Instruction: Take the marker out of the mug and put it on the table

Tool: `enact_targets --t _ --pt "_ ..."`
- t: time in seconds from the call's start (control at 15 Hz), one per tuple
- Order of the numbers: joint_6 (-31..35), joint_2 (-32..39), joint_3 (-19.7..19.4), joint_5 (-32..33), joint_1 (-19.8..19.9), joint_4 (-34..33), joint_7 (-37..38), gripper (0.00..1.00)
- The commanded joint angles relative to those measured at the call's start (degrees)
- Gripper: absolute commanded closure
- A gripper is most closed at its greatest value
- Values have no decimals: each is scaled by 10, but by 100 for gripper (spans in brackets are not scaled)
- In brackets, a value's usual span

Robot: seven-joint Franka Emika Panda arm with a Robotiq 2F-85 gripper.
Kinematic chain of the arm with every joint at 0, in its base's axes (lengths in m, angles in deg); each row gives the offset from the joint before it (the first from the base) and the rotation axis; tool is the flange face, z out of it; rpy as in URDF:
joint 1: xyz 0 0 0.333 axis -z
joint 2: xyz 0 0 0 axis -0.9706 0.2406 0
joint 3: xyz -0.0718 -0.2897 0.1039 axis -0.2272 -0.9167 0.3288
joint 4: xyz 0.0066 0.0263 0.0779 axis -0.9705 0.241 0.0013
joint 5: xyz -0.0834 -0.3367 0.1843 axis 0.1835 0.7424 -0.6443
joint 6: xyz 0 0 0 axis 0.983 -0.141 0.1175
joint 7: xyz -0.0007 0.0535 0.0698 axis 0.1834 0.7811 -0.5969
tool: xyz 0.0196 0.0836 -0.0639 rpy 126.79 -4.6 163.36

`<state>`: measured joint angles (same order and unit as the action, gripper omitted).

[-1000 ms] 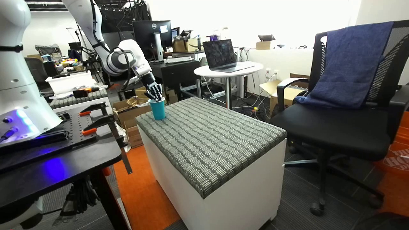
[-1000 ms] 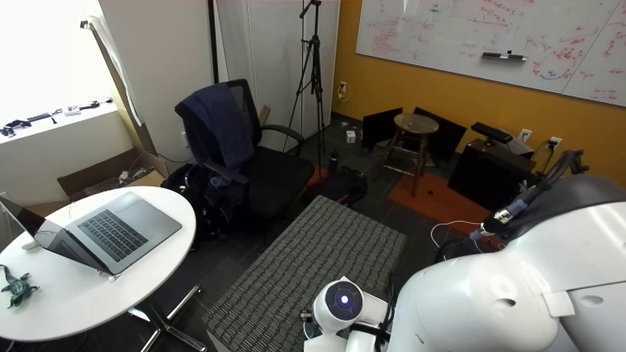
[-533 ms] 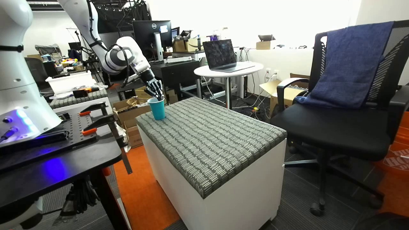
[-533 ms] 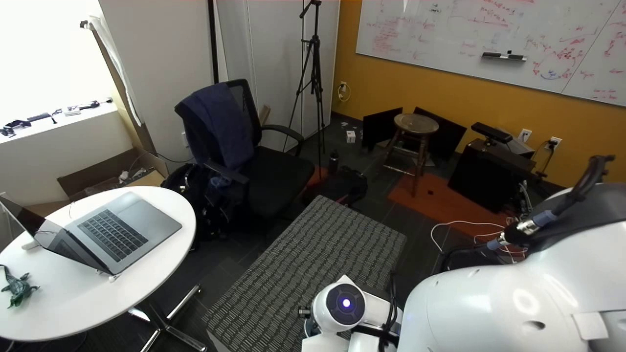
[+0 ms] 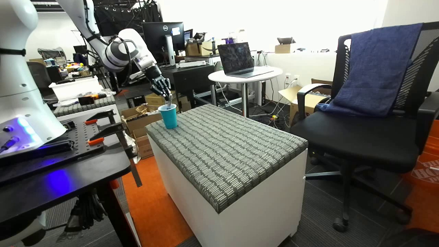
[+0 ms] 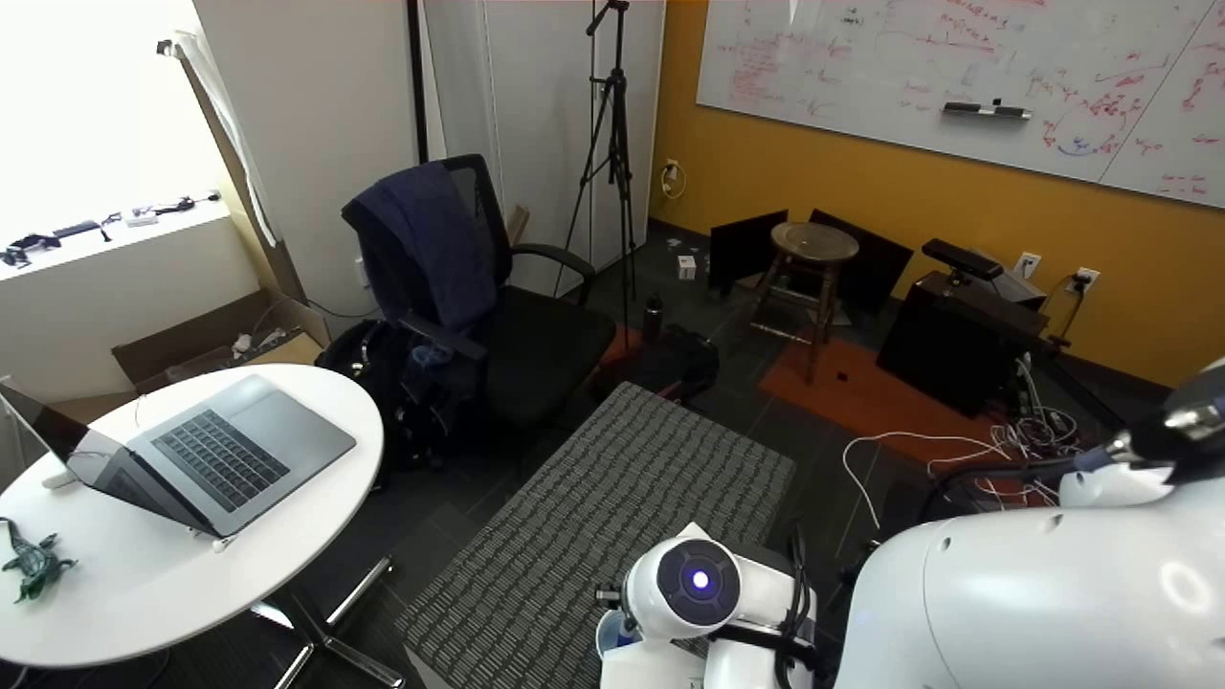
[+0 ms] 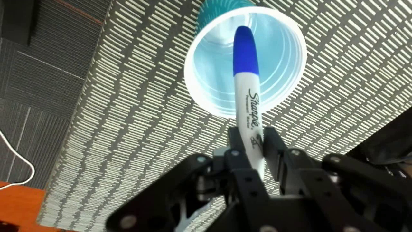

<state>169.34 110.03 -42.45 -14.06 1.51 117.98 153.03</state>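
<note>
Over the table, the claw slants down, pinching the marker.

Glossy white arm, black straps and cables, black claw with round silvery screws.

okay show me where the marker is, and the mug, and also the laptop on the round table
Marker (image 7: pixel 248 96), in the wrist view: on its white barrel.
Mug (image 5: pixel 169 118), in an exterior view: on its teal outer wall.
Laptop (image 6: pixel 222 459), in an exterior view: on its keyboard.
</note>
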Motion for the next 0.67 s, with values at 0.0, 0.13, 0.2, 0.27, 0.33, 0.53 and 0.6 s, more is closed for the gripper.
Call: enact_targets --t 0.0,0.13,0.2,0.27,0.33,0.53,0.6 --pt "-18 -57 -73 34 -53 49 36 94" --pt "-11 -61 -120 37 -85 66 51 94" --pt "-4 -63 -139 35 -97 75 54 94" --pt "-4 -70 -158 33 -107 82 56 94" --pt "1 -71 -176 29 -117 89 59 94" --pt "25 -86 -204 15 -115 105 62 94" --pt "36 -93 -203 10 -102 109 64 94"
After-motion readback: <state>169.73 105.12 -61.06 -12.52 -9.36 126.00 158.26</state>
